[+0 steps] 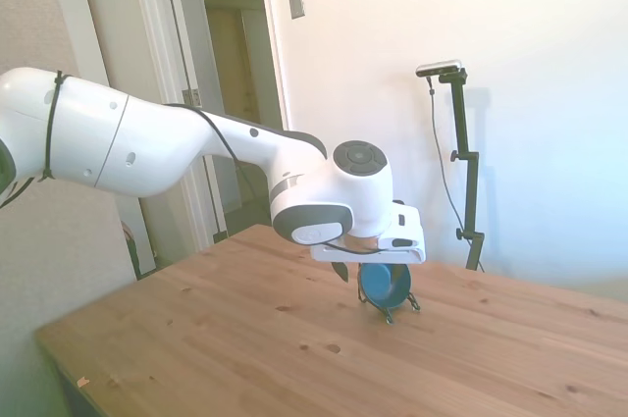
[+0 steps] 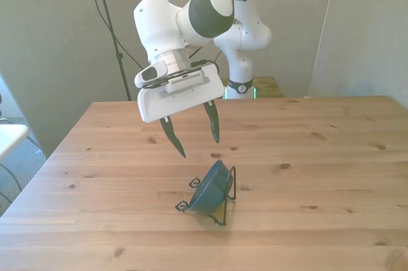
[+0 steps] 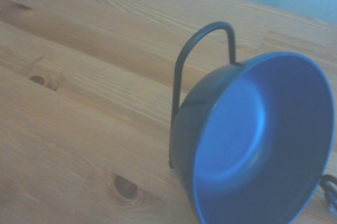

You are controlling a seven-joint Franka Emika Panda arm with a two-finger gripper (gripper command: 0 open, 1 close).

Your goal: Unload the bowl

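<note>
The blue bowl (image 2: pixel 210 189) leans on edge in a thin black wire stand (image 2: pixel 228 185) on the wooden table (image 2: pixel 319 175), toward the front middle in the front view. In the side view the bowl (image 1: pixel 385 283) shows just under the arm's hand, its hollow facing the camera. My gripper (image 2: pixel 194 132) hangs open above the bowl and a little behind it, dark fingers (image 2: pixel 173 137) pointing down with nothing between them. The wrist view looks into the bowl (image 3: pixel 258 145) from close by, with a loop of the wire stand (image 3: pixel 181 66) beside its rim.
The table runs on in front of the stand, past the bottom of the front view. A doorway (image 1: pixel 235 93) and white wall stand behind the table in the side view.
</note>
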